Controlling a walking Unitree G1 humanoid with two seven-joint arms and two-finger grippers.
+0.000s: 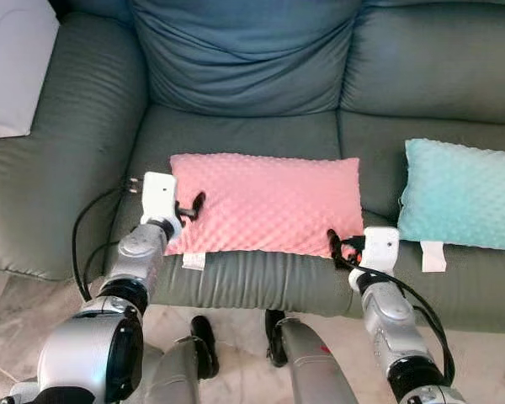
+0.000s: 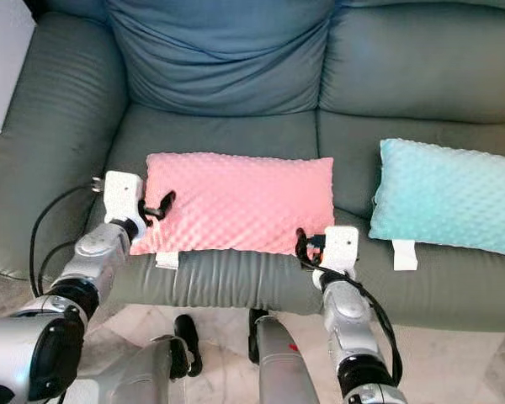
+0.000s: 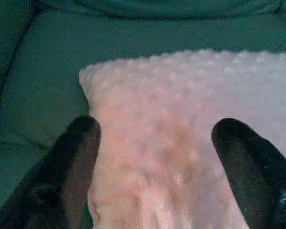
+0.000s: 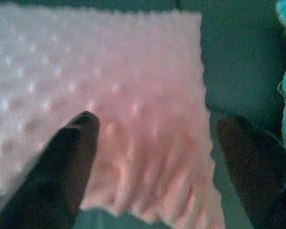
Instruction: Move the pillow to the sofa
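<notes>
Seen from the left eye, a pink dimpled pillow point(image 1: 265, 204) lies flat on the seat of a grey-green sofa point(image 1: 236, 126), near the front edge, with a teal pillow point(image 1: 463, 195) resting well apart on the next seat cushion. The left gripper point(image 1: 189, 207) sits at the pink pillow's near-left corner; the right gripper point(image 1: 341, 246) sits at its near-right corner. A white tag point(image 1: 194, 261) hangs from the pink pillow's front edge.

The right eye shows the same arrangement, with the sofa's own backrest, tinted blue, behind the pink pillow.

In the left wrist view, the jaws stand spread, one finger on the sofa seat beside the pillow's edge, the other over its dimpled top.

In the right wrist view, the jaws are likewise spread wide across the pillow's corner, one finger over the pink fabric, the other off its edge towards the teal pillow.
</notes>
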